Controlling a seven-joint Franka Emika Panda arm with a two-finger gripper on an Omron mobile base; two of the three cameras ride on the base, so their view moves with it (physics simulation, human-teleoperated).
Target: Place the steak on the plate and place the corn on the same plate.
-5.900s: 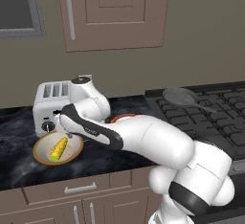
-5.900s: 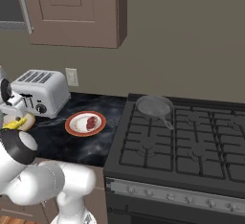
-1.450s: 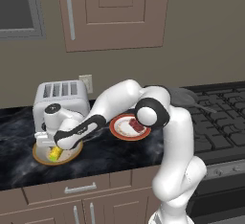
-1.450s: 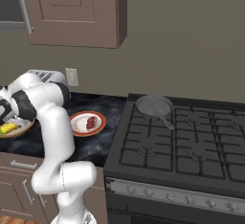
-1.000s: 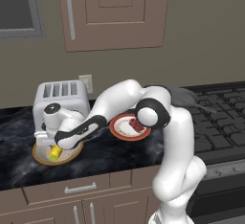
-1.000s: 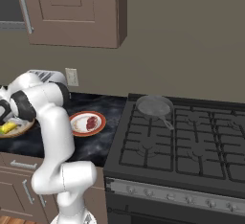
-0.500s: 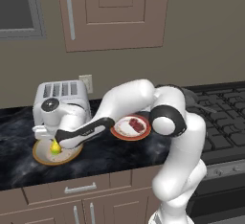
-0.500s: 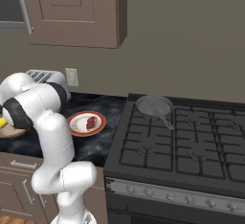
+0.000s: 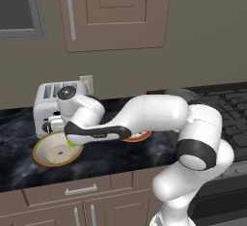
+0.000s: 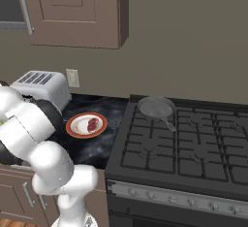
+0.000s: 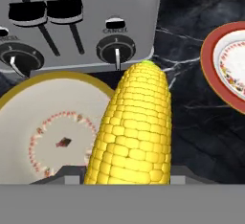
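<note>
Pincer clamped on corn, lifted over bowl by toaster at worktop's left end. Plate with steak lies rightward, toward stove.

- Silver toaster at 9 o'clock on the dark marble counter.
- Tan-rimmed bowl just in front of it.
- Dark frying pan on the black stove.

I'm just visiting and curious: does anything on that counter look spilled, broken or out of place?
Nothing is spilled or broken. The one unusual sight is the corn, held in the gripper above the tan-rimmed bowl by the toaster. The steak lies on the plate.
</note>
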